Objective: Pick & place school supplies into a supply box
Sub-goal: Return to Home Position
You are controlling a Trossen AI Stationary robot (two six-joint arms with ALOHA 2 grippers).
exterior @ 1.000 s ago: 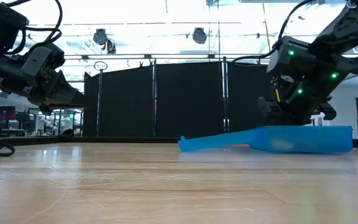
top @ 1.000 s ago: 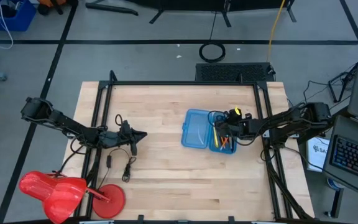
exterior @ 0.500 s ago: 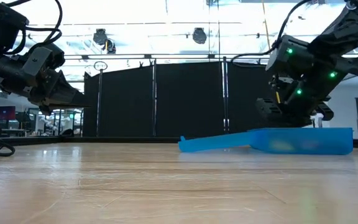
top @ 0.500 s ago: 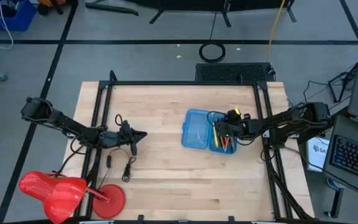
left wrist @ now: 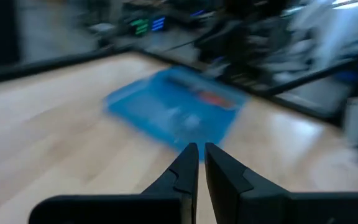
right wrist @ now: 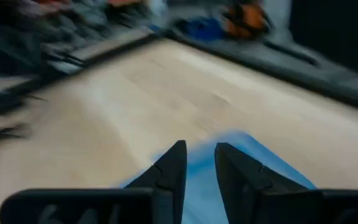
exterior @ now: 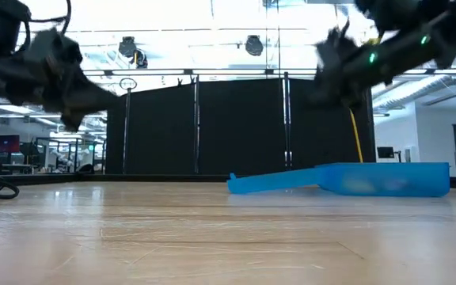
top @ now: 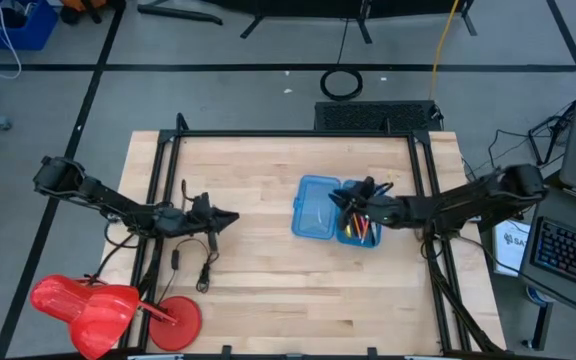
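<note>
High view supplies [top: 359, 227], low view box [exterior: 386, 179] only

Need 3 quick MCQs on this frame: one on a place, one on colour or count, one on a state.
1. Where do the school supplies lie?
A. In the right-hand half of the supply box, high view
B. In its left-hand half
C. Outside it

2. What colour is the supply box?
A. Red
B. Blue
C. Green

3. How does the supply box stand?
A. Shut
B. Open, both halves lying flat
C. Up on one edge

Key: 1 A, the high view shows the supplies only in that half and the other half bare. 2 B, it is blue in every view. 3 B, the two halves lie side by side in the high view.
</note>
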